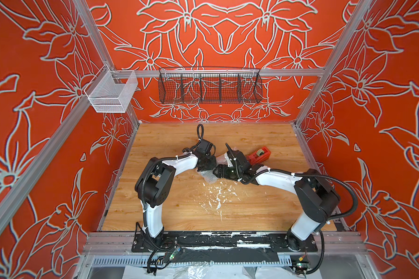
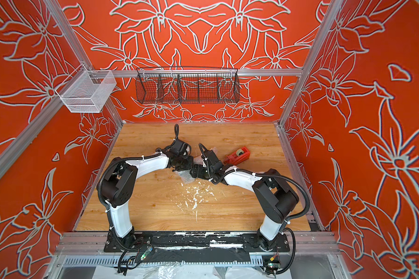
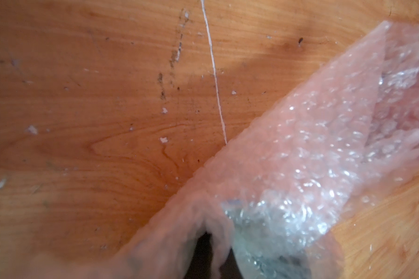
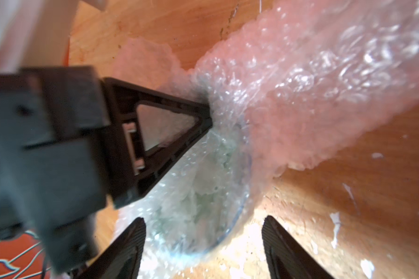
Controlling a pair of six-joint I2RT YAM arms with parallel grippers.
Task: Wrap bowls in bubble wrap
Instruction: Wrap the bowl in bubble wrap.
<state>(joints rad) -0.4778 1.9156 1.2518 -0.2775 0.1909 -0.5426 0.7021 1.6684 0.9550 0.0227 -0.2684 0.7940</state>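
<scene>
Left gripper (image 4: pixel 209 116) is pinching the bubble wrap (image 4: pixel 300 84) over the bowl (image 4: pixel 203 198); I am hovering the right gripper (image 4: pixel 203 218), fingers (image 4: pixel 128 248) spread wide, close by it above the table (image 4: pixel 348 169).

You see the bubble wrap (image 4: pixel 300 84), clear, glossy and crinkly, bunched and folded over the bowl (image 4: pixel 203 198). Through it you can make out only the bowl's round rim and a faint green tint. In both top views the bubble wrap (image 1: pixel 209 177) (image 2: pixel 185 176) lies crumpled mid-table (image 1: pixel 179 210)
</scene>
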